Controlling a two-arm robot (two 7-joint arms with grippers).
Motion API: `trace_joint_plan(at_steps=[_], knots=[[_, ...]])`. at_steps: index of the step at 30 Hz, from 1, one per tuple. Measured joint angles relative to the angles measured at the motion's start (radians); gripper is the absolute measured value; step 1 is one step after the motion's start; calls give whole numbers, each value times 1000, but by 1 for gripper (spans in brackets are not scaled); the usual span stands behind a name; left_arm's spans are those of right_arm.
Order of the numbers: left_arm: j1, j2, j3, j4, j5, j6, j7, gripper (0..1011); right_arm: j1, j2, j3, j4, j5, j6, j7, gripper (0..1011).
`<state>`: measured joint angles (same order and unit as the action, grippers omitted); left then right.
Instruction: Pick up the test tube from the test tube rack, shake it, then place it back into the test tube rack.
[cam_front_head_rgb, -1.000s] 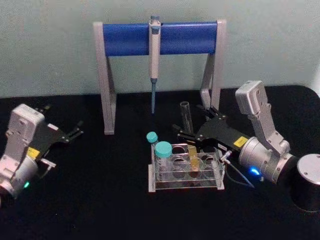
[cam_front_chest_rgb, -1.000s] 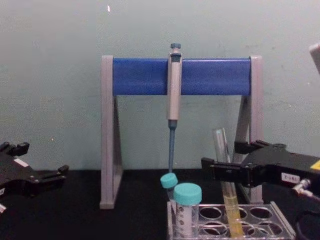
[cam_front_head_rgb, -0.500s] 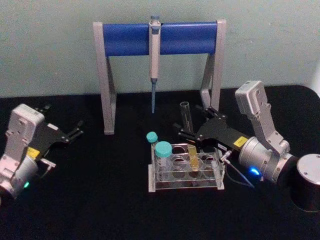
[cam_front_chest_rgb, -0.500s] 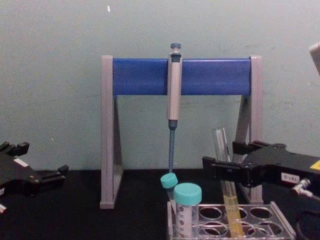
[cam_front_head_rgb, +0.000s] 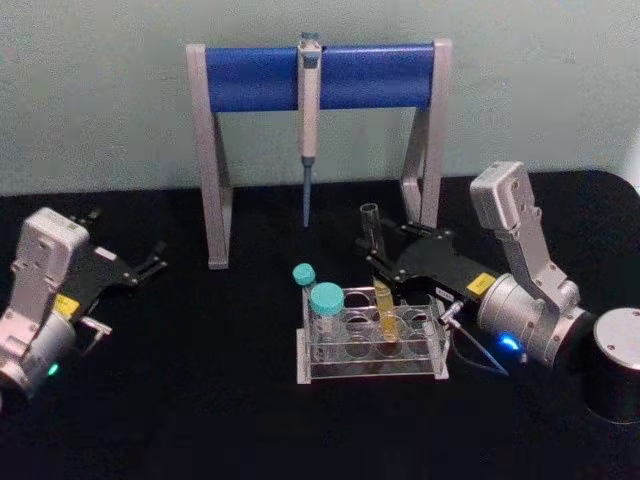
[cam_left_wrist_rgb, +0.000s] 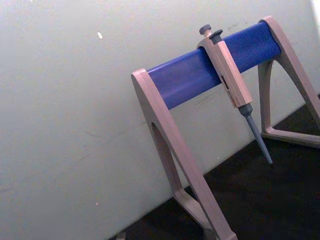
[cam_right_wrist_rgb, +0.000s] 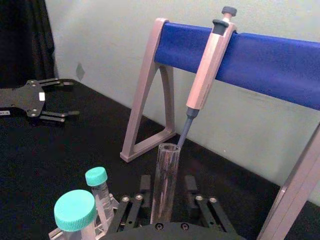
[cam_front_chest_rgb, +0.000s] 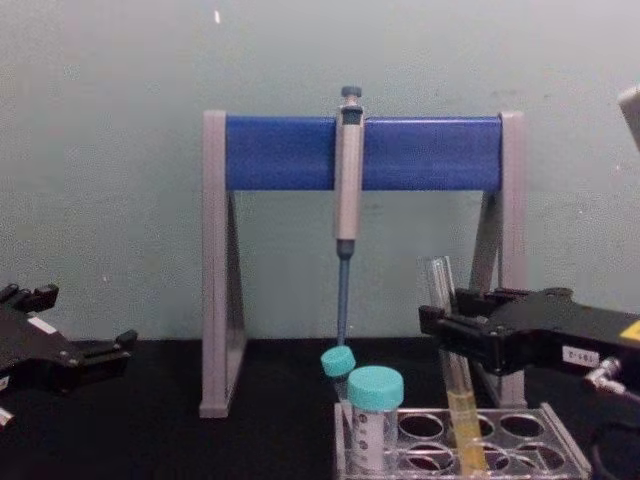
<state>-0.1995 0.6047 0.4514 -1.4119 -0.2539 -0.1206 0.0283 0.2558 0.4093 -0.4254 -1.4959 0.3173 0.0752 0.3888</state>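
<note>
Right gripper (cam_front_head_rgb: 379, 243): since the earlier frame its jaws are drawing in from a wide spread and are now straddling the tube (cam_front_head_rgb: 371, 225) closely, above the liquid.
Jaw state: closing. In the right wrist view thin gaps are showing between each finger (cam_right_wrist_rgb: 145, 186) and the glass, so you are not yet gripping.

Tube: standing in the rack (cam_front_head_rgb: 365, 368) in one of its middle holes, where it was. It is leaning slightly, carrying yellow liquid in its lower part, with its mouth open.

Left gripper (cam_front_head_rgb: 150, 262): lying parked at the table's (cam_front_head_rgb: 200, 400) left, well apart from the rack, fingers spread, holding nothing.

Neighbours: two capped tubes (cam_front_head_rgb: 325, 298) are occupying the rack's left end, near the tube but not touching it. Behind, the stand (cam_front_head_rgb: 320, 77) is carrying a hanging pipette (cam_front_head_rgb: 309, 110).

Step in hand, by my judgement: you are closing on the tube, the opening part of the task.
- Centring: be keeping the glass midway between the pads before squeezing, so neither finger is pushing it sideways against the hole's rim.
- Grip: be closing gently, since glass is likely slippery and brittle.
- Lift: be rising along the tube's own lean until the round bottom is clearing the rack.
- Mouth: be holding it upward, as nothing is capping it.
- Clearance: be staying off the pipette tip behind.
- Shake: be keeping it small.
</note>
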Motion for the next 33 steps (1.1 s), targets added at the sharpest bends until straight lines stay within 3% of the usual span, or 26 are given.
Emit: trace_joint_plan(at_steps=[8,23,27,33], knots=[[0,0,0,0,0,0,0,1001,0,0,0,0,0,0,0,232],[0,0,0,0,0,0,0,1001,0,0,1,0,0,-1,1,232],[0,0,0,0,0,0,0,1001,-12,-2,18,-8,5,-24,13,232],[0,0,0,0,0,0,0,1001,-32,2,53,-44,50,-48,40,230]])
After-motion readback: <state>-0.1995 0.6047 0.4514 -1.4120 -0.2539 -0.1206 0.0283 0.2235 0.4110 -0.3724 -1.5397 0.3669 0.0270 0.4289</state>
